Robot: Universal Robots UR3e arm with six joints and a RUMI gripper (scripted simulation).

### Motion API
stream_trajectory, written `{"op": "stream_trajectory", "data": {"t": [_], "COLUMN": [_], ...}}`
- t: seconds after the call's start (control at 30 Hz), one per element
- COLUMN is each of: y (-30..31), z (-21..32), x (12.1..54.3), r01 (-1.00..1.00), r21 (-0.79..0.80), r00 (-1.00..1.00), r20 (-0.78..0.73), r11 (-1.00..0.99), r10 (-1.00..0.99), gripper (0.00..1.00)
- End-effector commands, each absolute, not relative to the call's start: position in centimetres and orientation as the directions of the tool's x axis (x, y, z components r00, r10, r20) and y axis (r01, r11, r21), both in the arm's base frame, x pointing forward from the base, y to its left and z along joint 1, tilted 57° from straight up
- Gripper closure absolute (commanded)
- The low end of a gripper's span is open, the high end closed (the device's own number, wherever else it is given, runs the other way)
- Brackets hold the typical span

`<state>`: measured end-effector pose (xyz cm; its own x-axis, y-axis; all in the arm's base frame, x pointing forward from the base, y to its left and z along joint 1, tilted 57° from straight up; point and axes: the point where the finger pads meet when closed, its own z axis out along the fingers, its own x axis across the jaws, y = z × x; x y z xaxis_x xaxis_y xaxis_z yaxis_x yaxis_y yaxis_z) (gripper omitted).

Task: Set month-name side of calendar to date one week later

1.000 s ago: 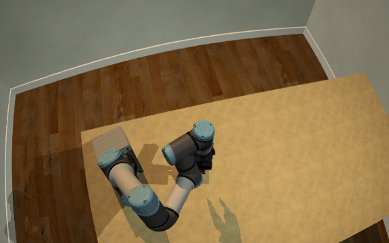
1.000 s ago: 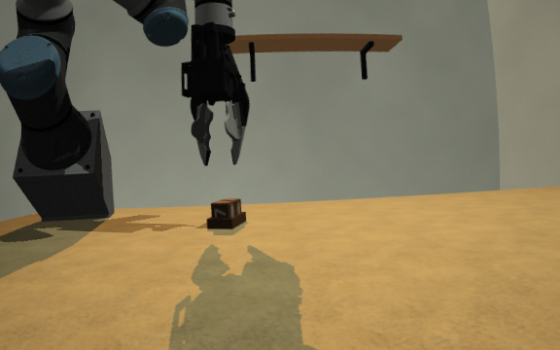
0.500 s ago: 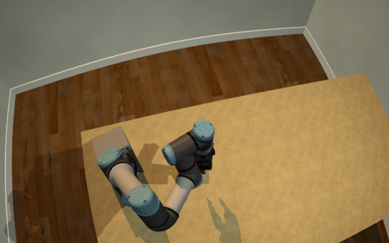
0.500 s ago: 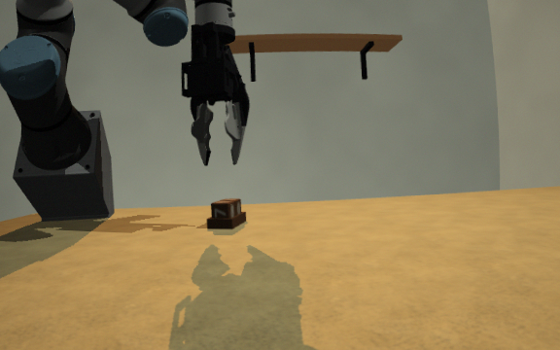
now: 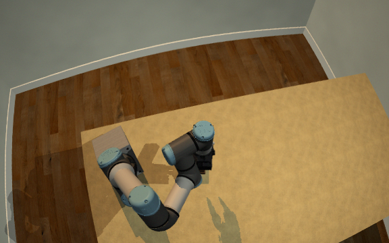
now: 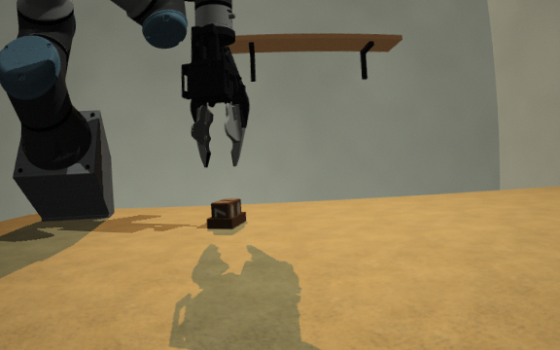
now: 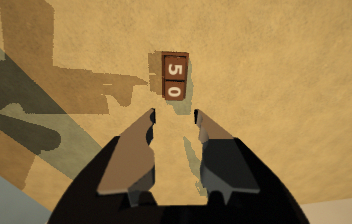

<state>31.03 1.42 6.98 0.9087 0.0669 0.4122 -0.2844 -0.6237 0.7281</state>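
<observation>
Calendar cubes [image 7: 174,78] are seated in tray [image 6: 226,223] on worktop [image 6: 406,253], tops reading 5 and 0. Gripper [image 6: 221,157] is held high above them, jaws narrowed, nothing gripped.

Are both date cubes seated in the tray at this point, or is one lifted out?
Both in. The two cubes sit side by side in the tray, tops reading 5 and 0, while the gripper hangs above, holding nothing.
</observation>
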Motion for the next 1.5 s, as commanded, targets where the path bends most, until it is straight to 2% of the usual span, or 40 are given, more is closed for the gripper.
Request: {"op": "stream_trajectory", "data": {"t": [0.0, 1.47], "y": [1.2, -2.5], "z": [6.8, 4.2], "x": [31.2, 32.6], "r01": [-0.285, -0.285], "r21": [0.727, 0.727], "r00": [0.908, 0.908], "r20": [0.413, 0.413], "r11": [-0.625, -0.625], "r10": [0.068, 0.068], "gripper": [0.71, 0.71]}}
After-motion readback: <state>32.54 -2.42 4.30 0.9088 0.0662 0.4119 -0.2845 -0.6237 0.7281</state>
